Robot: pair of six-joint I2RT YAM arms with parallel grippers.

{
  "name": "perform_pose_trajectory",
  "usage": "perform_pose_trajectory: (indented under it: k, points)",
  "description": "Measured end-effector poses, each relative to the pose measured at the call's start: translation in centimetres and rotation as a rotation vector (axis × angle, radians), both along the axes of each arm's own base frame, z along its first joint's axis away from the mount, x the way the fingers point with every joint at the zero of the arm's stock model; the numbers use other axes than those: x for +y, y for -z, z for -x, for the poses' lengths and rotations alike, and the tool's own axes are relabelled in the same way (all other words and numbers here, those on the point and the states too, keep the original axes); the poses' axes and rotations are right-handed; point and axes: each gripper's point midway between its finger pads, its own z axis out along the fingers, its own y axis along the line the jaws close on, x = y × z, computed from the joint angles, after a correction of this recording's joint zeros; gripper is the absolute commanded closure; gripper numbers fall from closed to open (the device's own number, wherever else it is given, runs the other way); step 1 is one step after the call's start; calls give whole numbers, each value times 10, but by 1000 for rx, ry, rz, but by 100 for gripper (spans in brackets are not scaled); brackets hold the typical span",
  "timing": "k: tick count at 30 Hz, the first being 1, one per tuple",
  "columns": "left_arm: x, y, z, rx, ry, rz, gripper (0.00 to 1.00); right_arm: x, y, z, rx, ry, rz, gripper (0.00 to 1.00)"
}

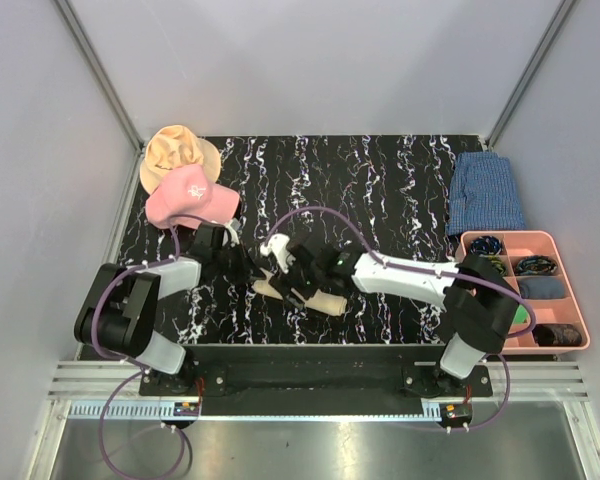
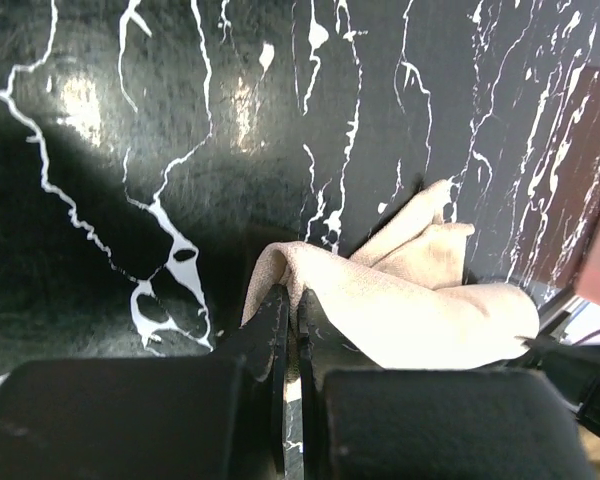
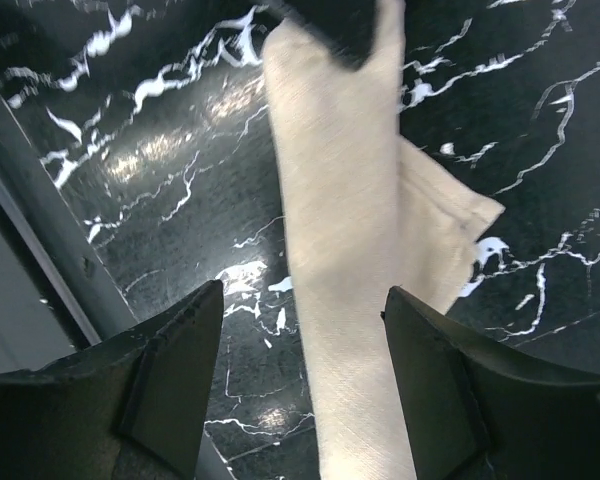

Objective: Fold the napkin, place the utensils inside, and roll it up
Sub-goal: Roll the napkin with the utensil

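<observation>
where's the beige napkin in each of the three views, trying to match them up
top external: the napkin lies low centre, partly hidden under the two wrists.
left wrist: lower centre-right, bunched, one edge at the left gripper.
right wrist: a long strip down the middle, passing between the fingers of the right gripper.
shared landmark: the black marble tabletop with white veins, under the napkin in all three.

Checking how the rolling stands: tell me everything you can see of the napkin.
The napkin is plain beige woven cloth, folded into a long narrow band with a looser flap sticking out one side. It lies on the black marbled table near its front edge. The left gripper is shut on one end; the right gripper is open astride it.
</observation>
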Motion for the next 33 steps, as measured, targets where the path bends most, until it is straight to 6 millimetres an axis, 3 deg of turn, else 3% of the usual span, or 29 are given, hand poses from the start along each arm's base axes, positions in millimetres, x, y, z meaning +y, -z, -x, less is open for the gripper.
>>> perform_pose_trajectory:
  k: [3, 8, 20, 23, 24, 27, 29, 33]
  points:
    - [-2, 0, -2, 9, 8, 12, 100, 1, 10, 9, -67, -34, 53, 27]
    - [-3, 0, -4, 23, 13, 20, 100, 2, 19, -1, -127, -31, 90, 30]
    - [-4, 0, -5, 41, 16, 21, 100, -5, 58, -3, -130, -37, 187, 34]
    - [-4, -1, -6, 44, 16, 21, 100, -5, 66, -4, -120, -30, 202, 41]
    - [-4, -1, -6, 45, 16, 20, 97, -4, 66, -5, -122, -24, 202, 46]
    - [-3, -1, -6, 42, 18, 17, 75, 0, 67, -4, -95, -10, 193, 57]
    - [-1, -3, -8, 35, 13, 14, 53, 2, 68, -3, -70, -4, 180, 59]
    - [8, -11, -14, 13, -18, -2, 39, 3, 66, -3, 13, 12, 126, 62]
